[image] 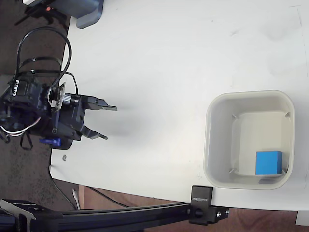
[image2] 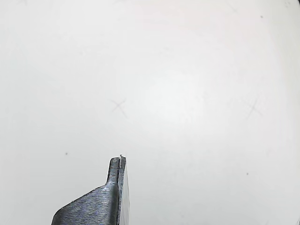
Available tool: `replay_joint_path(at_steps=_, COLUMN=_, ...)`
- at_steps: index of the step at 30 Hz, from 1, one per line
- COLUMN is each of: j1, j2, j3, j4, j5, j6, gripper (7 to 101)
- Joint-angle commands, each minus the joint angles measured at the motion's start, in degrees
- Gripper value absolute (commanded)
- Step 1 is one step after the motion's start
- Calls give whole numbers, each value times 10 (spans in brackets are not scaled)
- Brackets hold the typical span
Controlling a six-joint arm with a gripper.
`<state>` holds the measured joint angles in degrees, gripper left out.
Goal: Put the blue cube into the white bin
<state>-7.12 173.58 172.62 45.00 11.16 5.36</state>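
Blue cube [image: 268, 162] already inside white bin [image: 219, 104]; hand [image: 111, 123] spread wide, empty, well apart: hold clear, avoid nudging bin.

The fixed view looks straight down on the surface [image: 159, 72] from well above, taking in the white bin [image: 249, 139] at the right and the end effector [image: 111, 123] far to the bin's left, near the surface's left edge. The wrist view rides on the end effector [image2: 117, 161], facing close onto bare surface [image2: 187, 70]. Both views share that bare patch left of the bin.
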Motion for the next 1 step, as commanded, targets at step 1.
replay_joint_path(at_steps=1, j1=3, j2=14, j3=-12, j4=-4, j5=-6, j6=-1, gripper=1005)
